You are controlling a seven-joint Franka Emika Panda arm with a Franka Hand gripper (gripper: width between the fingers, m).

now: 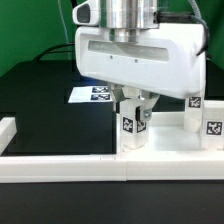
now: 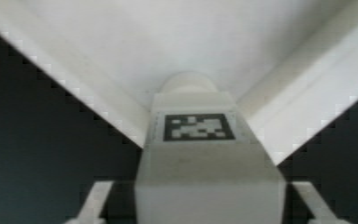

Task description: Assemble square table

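I have the tool point(image 1: 132, 112) lowered close to the counter point(image 1: 40, 110), right over one of the short white legs point(image 1: 131, 125), and the leg stands directly beneath it, between the two fingers point(image 1: 147, 104). In the wrist view that leg point(image 2: 201, 150) fills the middle of the picture with its black-and-white tag facing the camera, and the fingertips point(image 2: 96, 203) show pale on either side of it. So the jaws are closed around the leg; they already press on it. The leg's long axis runs upright, in line with the tool's own approach, so I judge a turn of the wrist to screw the leg into the panel is what the next move needs, with no lift. Past the leg, on the far side from the wrist camera, the large white square panel point(image 2: 247, 50) spreads out flat. Two more tagged legs point(image 1: 203, 118) stand well off to one side of the tool, toward the exterior view's right. The marker board point(image 1: 92, 94) lies flat behind the tool, and the low white border wall point(image 1: 60, 167) runs along the near edge, in front of it.
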